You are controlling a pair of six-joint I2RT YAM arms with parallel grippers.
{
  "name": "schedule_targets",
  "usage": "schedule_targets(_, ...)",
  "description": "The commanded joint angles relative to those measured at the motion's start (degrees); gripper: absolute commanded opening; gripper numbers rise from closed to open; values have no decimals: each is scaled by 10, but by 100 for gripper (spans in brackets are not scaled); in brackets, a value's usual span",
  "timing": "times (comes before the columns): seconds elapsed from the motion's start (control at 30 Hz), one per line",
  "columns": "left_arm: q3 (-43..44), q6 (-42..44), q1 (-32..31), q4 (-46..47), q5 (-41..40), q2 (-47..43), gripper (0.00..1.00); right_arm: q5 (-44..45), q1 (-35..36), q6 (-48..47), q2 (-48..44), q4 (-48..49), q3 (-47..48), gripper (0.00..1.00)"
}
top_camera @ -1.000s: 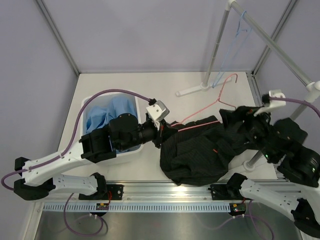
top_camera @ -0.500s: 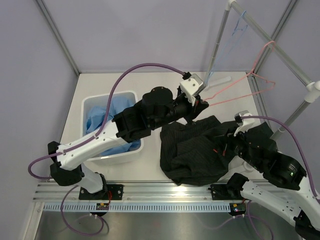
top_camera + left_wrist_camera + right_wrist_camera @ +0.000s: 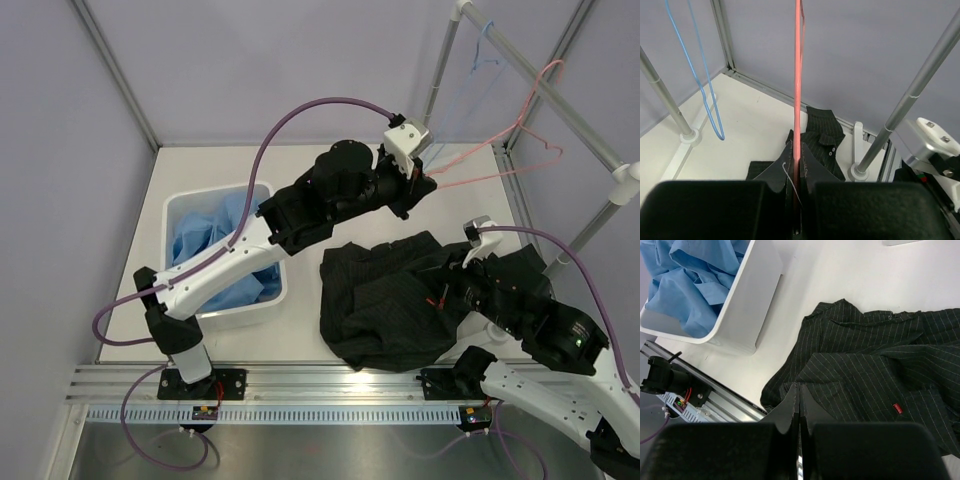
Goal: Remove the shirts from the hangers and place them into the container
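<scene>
Left end effector [image 3: 797, 150] clamped on pink hanger [image 3: 798, 75], wire rising straight ahead; thin wire may slip or swing. Right end effector [image 3: 798, 387] closed over black pinstriped shirt [image 3: 875, 370], lying just ahead on counter [image 3: 840, 270]; fabric grip unclear, may lift nothing.

Plain little test booth, pretty bare

White worktop [image 3: 300, 180] boxed in by pale lilac-grey wall panels [image 3: 250, 70] with aluminium struts [image 3: 115, 75] in the corners. A grey metal rack pole [image 3: 590, 135] slants across the far right, with a white foot [image 3: 385, 180] on the worktop. A slotted rail [image 3: 300, 375] runs along the near edge, with brushed steel sheet [image 3: 330, 450] below. Lighting's soft and even.
</scene>
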Motion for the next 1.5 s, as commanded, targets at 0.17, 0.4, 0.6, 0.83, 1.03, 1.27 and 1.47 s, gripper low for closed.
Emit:
schedule_targets(0.17, -27, -46, 5, -11, -2, -17, 38, 42, -1, -29, 16, 9, 67, 0)
schedule_targets(0.4, -274, -43, 4, 42, -92, -191, 99, 102, -1, -54, 42, -4, 103, 44)
schedule_targets(0.6, -531, -96, 5, 140, -74, -334, 99, 122, -1, -63, 50, -6, 106, 77)
schedule_targets(0.83, -572, -149, 7, 165, -25, -209, 99, 122, -1, -65, 26, -13, 120, 79)
schedule_targets(1.03, -483, -171, 15, 146, 15, -38, 99, 130, -1, -51, -4, -43, 127, 79)
schedule_targets(1.27, -410, -183, 23, 142, 55, 94, 99, 126, -1, -44, -19, -48, 123, 78)
schedule_targets(1.47, -374, -197, 26, 137, 79, 152, 99, 113, -1, -45, -25, -30, 107, 78)
